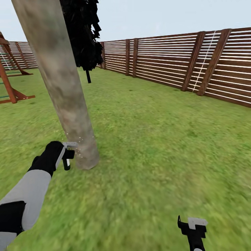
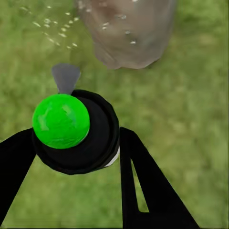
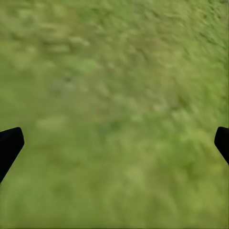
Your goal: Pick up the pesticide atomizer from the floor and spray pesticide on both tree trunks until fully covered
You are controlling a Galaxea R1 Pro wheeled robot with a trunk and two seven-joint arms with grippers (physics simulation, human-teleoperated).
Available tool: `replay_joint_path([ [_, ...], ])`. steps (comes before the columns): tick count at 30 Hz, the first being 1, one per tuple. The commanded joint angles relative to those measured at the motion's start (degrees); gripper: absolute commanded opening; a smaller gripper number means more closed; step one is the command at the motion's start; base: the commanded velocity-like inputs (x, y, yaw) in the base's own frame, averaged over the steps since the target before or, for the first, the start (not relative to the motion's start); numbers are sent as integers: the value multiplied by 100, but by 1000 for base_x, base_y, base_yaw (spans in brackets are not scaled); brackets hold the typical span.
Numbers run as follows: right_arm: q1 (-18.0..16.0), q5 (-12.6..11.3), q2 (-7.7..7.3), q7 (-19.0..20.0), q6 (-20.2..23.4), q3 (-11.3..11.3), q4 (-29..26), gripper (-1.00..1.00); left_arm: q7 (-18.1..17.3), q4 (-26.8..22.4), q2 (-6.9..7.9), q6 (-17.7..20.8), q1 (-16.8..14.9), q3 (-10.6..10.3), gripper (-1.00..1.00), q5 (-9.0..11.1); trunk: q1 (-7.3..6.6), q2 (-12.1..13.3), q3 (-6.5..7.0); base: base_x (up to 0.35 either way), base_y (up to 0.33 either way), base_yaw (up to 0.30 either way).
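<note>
Pesticide (image 2: 56, 32) drifts as a scatter of white specks at the foot of one pale tree trunk (image 1: 59, 80), just ahead of the one atomizer (image 2: 76, 131), whose green-topped black body sits pinched between the two fingers of the left gripper (image 1: 67, 157) low over the grass (image 1: 157, 139). One near-black column tree (image 1: 83, 35) stands behind the trunk, a slatted wooden fence (image 1: 181, 62) rings the lawn's far edge, and a red-brown play frame (image 1: 10, 76) stands at the left edge. Low at the lawn's near right, the right gripper (image 1: 192, 226) hangs with fingers (image 3: 9, 145) spread wide, holding nothing.
</note>
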Motion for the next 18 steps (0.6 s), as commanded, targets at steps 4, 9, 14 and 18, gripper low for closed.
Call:
replay_joint_path([
  [4,0,0,0,-4,0,2,0,100,-20,0,13,0,-5,0,-100,96,0,0,0,3,0,225],
  [9,0,0,0,-5,-1,-2,0,100,-30,0,-338,6,-291,7,-100,93,0,0,0,0,0,171],
  [14,0,0,0,3,0,-2,0,100,-45,8,105,12,-511,33,-100,123,0,0,0,0,0,7],
  [18,2,0,-5,4,0,-1,0,100,-41,-2,-234,277,-523,3,-100,100,0,0,0,0,0,0],
])
